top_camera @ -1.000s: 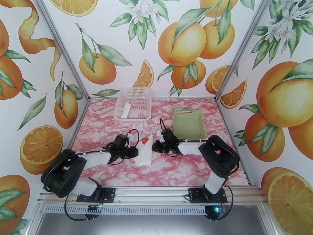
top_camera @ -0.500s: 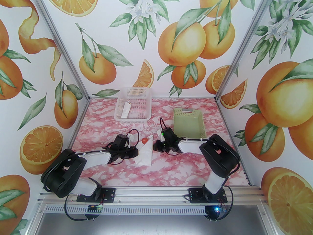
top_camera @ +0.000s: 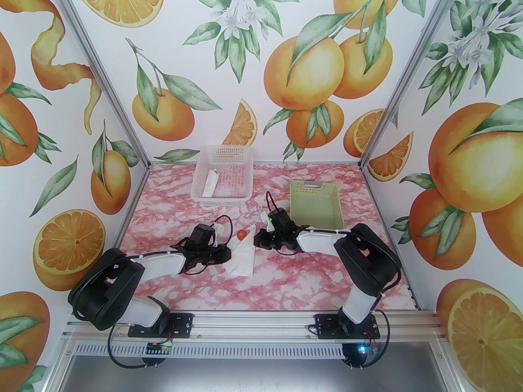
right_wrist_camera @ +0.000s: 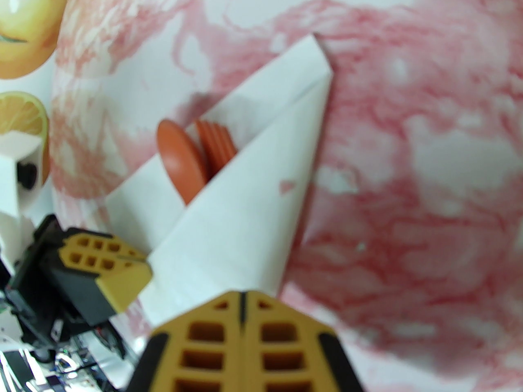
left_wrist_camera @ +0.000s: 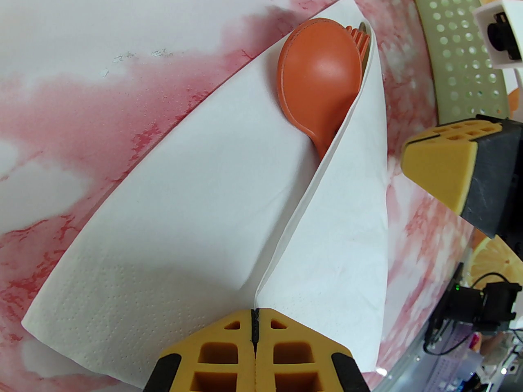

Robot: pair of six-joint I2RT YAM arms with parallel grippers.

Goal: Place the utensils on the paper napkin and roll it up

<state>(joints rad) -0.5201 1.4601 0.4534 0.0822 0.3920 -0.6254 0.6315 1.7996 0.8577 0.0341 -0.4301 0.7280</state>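
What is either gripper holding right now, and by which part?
Right gripper is shut on nothing, beside the paper napkin. Left gripper is shut at its fold; whether it pinches paper cannot be told.

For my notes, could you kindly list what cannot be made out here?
- Spoon and fork handles: left wrist view, covered by the napkin fold.
- Roll in the basket: top view, too small to tell its contents.
- Fork tines: right wrist view, blurred.
- Left pincer grip on the napkin: left wrist view, hidden under its tips.
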